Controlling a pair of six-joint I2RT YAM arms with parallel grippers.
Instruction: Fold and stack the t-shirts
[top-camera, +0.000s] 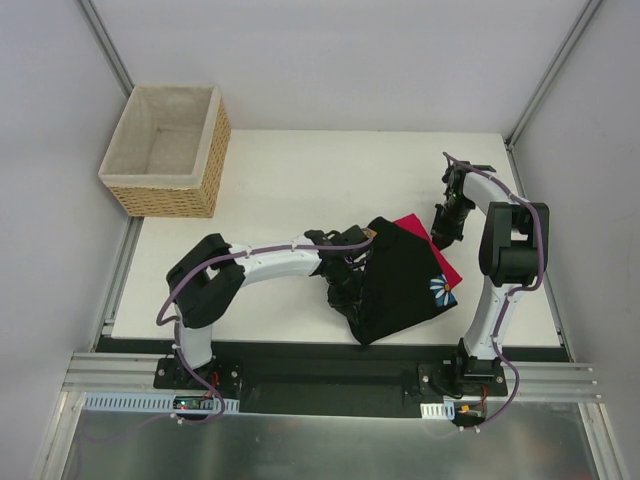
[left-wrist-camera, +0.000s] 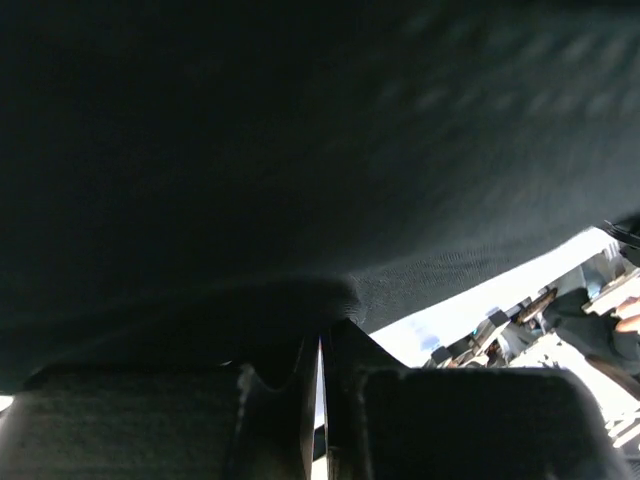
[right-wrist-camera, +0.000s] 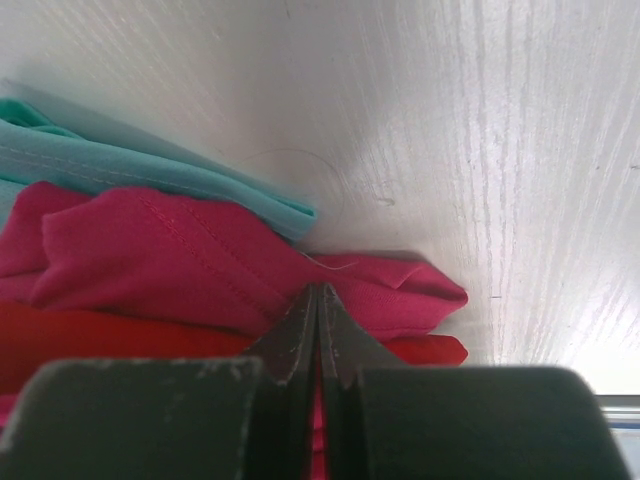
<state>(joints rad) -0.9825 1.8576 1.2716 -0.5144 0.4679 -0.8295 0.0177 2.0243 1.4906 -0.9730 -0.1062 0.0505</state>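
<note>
One black t-shirt (top-camera: 400, 280) lies loosely draped, not yet neatly folded, over a pinkish-red t-shirt (top-camera: 411, 224) right of centre on the table (top-camera: 300, 180). Left end effector (left-wrist-camera: 320, 345) is clamped on the black cloth's edge; right end effector (right-wrist-camera: 318, 300) is closed on the red cloth, so folding looks unfinished

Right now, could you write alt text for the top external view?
A black daisy-print t-shirt lies over a pinkish-red t-shirt on the table, left gripper shut at its bunched edge, right gripper shut on the red cloth's edge. A wicker basket stands far left.
</note>
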